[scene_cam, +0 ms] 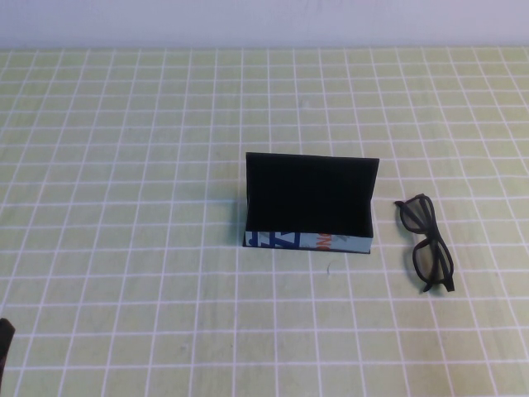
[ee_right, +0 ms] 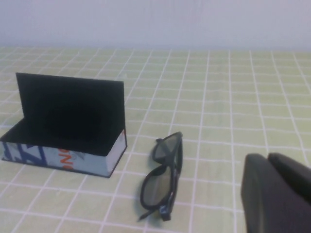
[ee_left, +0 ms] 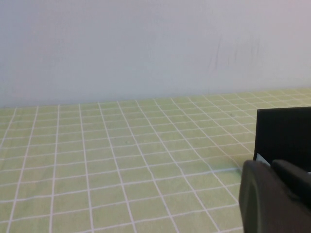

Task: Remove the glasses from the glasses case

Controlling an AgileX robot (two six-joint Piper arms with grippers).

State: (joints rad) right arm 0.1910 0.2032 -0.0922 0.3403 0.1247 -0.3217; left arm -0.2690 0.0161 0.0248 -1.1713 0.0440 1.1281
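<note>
With the black thick-framed plastic glasses [scene_cam: 426, 242] already out beside the open black glasses case [scene_cam: 310, 203], done; right gripper [ee_right: 277, 194] clenched empty, left gripper [ee_left: 274, 196] jaws untellable.

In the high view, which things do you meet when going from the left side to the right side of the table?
left gripper at the near left edge → glasses case, lid open → glasses on the table; the right gripper is outside this view.

Lab tabletop: green grid cloth [scene_cam: 124, 165], blank wall [ee_left: 146, 43].
</note>
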